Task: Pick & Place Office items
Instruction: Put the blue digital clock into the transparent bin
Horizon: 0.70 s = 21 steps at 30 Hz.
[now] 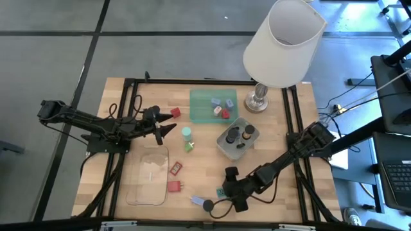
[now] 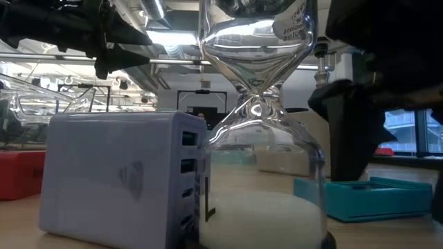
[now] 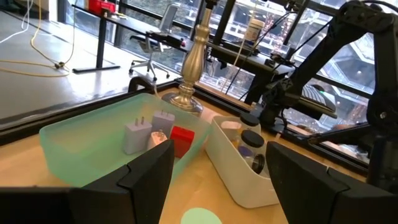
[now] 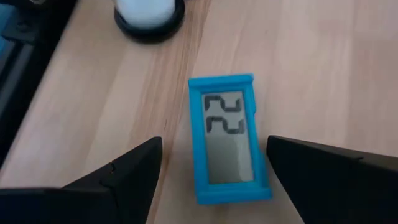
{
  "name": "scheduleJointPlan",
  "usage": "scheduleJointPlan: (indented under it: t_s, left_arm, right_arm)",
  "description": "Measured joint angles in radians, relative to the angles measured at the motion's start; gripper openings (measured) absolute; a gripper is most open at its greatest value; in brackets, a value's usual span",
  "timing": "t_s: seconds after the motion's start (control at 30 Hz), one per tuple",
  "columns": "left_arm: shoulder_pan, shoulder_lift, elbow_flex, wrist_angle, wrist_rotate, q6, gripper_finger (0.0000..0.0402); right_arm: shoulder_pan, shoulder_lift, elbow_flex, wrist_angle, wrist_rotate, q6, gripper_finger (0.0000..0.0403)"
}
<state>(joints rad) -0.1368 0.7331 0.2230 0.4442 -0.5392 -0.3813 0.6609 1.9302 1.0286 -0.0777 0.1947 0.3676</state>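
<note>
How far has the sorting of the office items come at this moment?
Partly done. The green tray already holds a few small items and the grey tray holds dark caps. Nothing is gripped: the right gripper hangs open over the blue display card, the left gripper waits open. Red blocks and other bits remain on the table.

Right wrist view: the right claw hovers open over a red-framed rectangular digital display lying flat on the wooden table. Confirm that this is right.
Not quite. In the right wrist view, the frame of the rectangular digital display is blue, not red. The rest stands: the right claw hovers open over it, and it lies flat on the wooden table.
</note>
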Motion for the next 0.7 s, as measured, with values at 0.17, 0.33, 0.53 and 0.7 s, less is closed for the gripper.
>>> scheduleJointPlan:
  t_s: [0.17, 0.33, 0.53, 0.7]
  left_arm:
    - [0.000, 0.000, 0.000, 0.000, 0.000, 0.000, 0.0251]
    - [0.000, 0.000, 0.000, 0.000, -0.022, 0.000, 0.0251]
    - [0.000, 0.000, 0.000, 0.008, -0.076, 0.001, 0.0251]
    - [0.000, 0.000, 0.000, 0.009, -0.086, -0.008, 0.0251]
  right_arm:
    - [0.000, 0.009, 0.001, 0.006, 0.004, 0.040, 0.0289]
    - [0.004, 0.010, 0.001, 0.002, 0.020, 0.044, 0.0251]
    - [0.003, 0.010, 0.001, -0.008, 0.027, 0.082, 0.0164]
    - [0.004, 0.001, 0.002, -0.036, 0.072, 0.143, 0.0152]
